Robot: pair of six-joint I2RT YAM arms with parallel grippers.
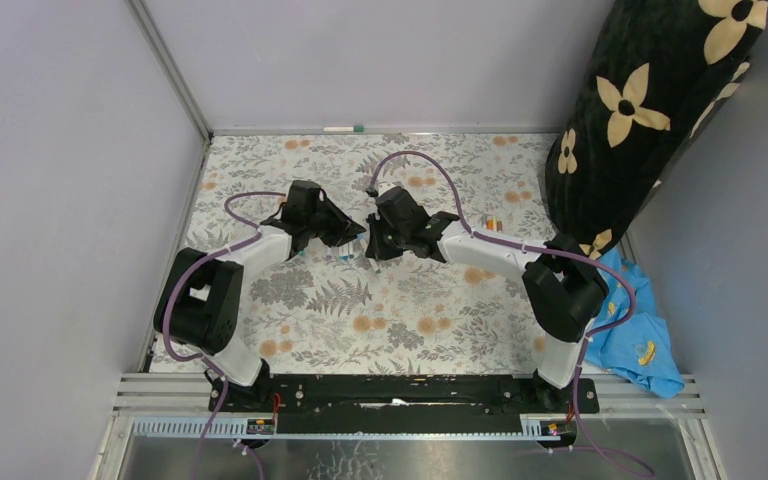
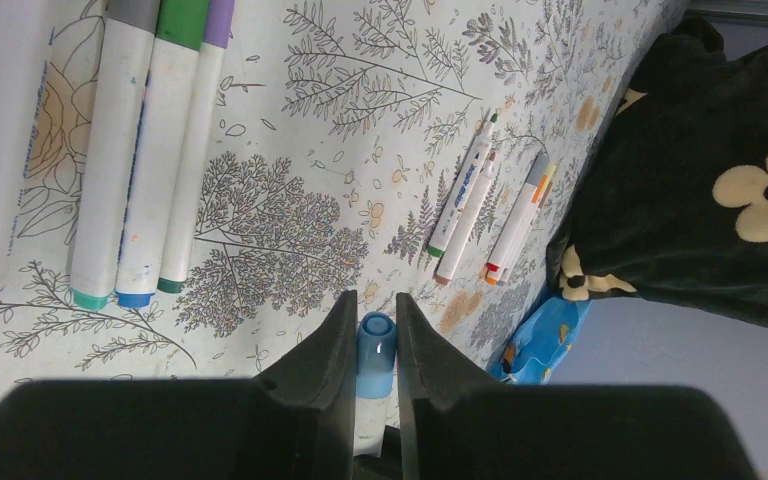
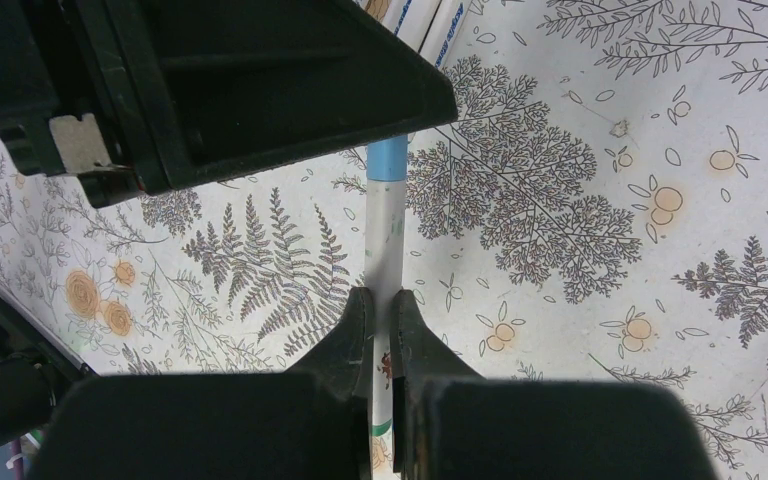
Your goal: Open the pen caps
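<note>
Pen cap (image 2: 376, 352) half hidden inside left tool (image 2: 373, 300)

The left end effector (image 2: 374, 306) has its two black fingers closed against either side of a light-blue pen cap (image 2: 376, 352), above the floral table (image 2: 290, 120). At the upper left, four white marker pens (image 2: 110, 160) lie side by side. A farther group of pens (image 2: 465, 205) lies near a black flowered cushion (image 2: 700, 180) and a blue cloth (image 2: 545, 335).
</note>
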